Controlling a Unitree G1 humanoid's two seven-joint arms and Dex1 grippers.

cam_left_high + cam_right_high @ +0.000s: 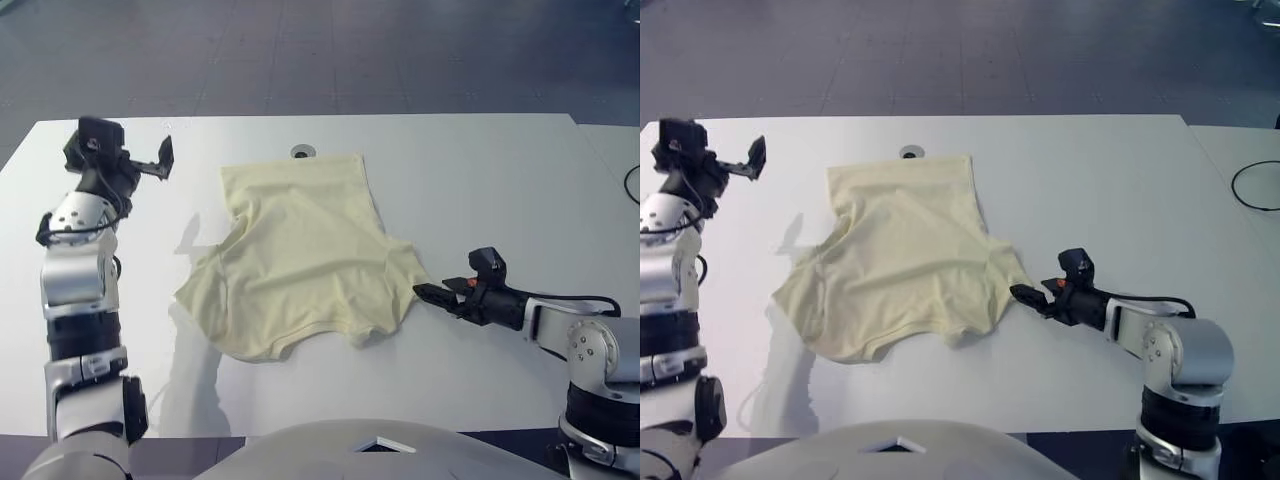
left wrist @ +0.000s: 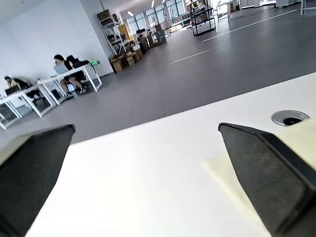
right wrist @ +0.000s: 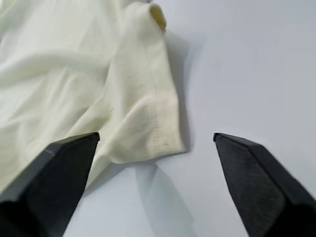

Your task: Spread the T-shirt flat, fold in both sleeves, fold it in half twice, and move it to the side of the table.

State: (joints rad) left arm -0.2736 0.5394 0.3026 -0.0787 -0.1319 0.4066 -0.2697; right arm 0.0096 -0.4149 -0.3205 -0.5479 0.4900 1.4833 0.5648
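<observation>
The left claw (image 1: 158, 163) hangs raised above the counter (image 1: 480, 180) near its far left part, well apart from the cloth. Its fingers are spread wide and hold nothing. In the middle lies the pale yellow T-shirt (image 1: 300, 260), with one straight edge toward the far side just beside a round cable hole (image 1: 302, 151) and the wider end, with both sleeves, toward the robot. It is roughly laid out but not flat: folds run across the body, the far part is narrowed and skewed, and the near edge is bunched. To the right, the right claw (image 1: 425, 293) sits low at the counter surface, right at the edge of the right sleeve (image 3: 148, 113). Its fingers are parted, with the sleeve's hem corner lying ahead of and between them, not pinched. By my reading the task is at its first step, the spreading, and that is unfinished. Neither sleeve looks folded in, no halving has been done, and the shirt sits mid-counter rather than at the side, so nearly everything remains.
</observation>
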